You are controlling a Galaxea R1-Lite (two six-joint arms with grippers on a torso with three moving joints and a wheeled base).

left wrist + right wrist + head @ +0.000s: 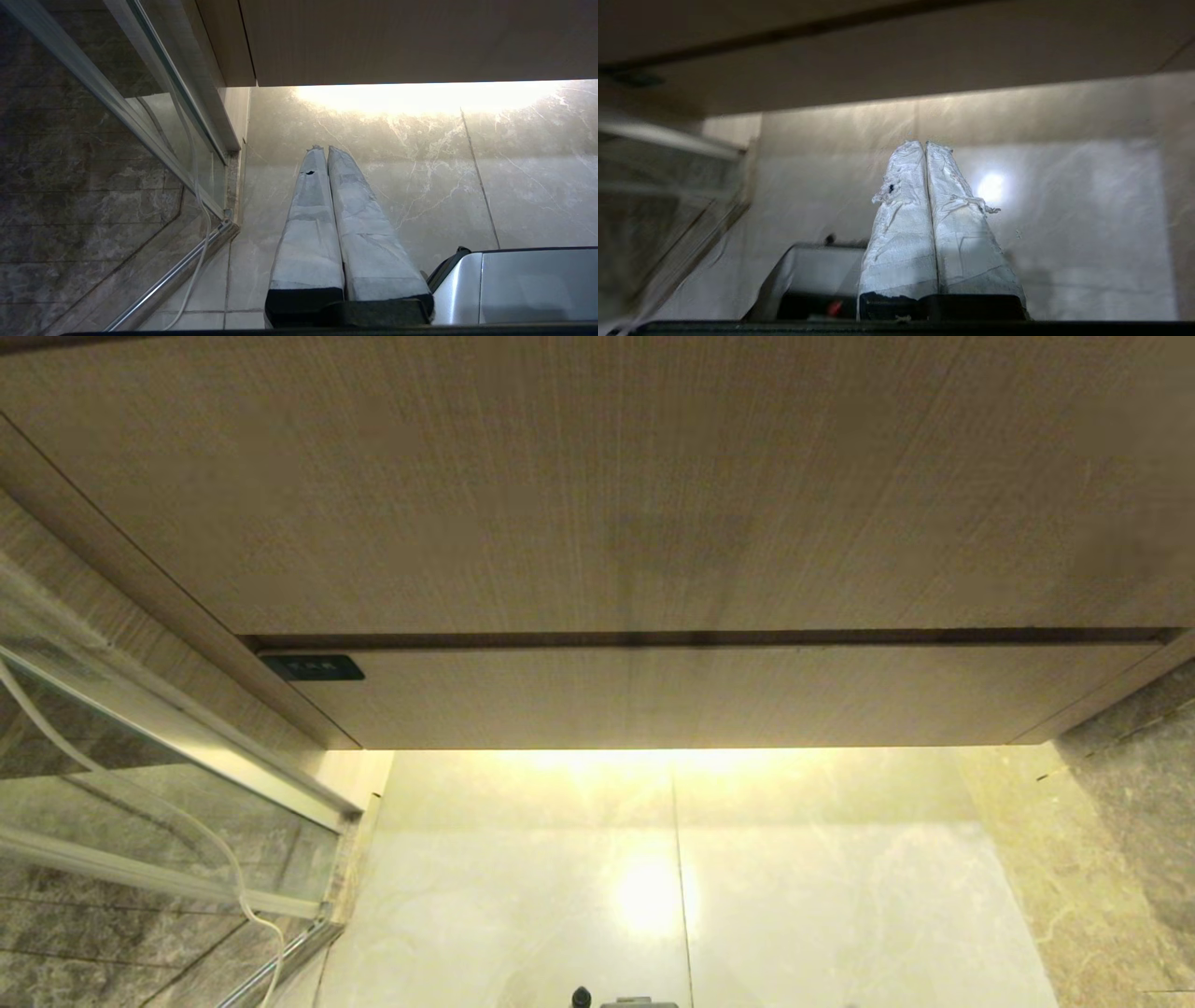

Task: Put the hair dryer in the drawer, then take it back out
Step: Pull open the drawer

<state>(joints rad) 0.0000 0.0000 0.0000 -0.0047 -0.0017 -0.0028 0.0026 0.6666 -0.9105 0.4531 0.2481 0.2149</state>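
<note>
In the head view, a pale marble floor [822, 896] is glowing under a wood-grain vanity, whose low drawer [709, 695] is sitting flush and closed beneath the taller panel [597, 485], with a glass shower screen [140, 784] and a white cord [187, 821] running along the left; no hair dryer is showing in any view. In the left wrist view, the left gripper [322, 149] is hanging over the floor beside the robot's grey base [514, 284], its taped fingers [308, 224] pressing together around nothing. In the right wrist view (blurred), the right gripper [925, 143] is pointing toward the floor below the drawer front, its frayed white fingers [957, 224] likewise meeting and empty.
</note>
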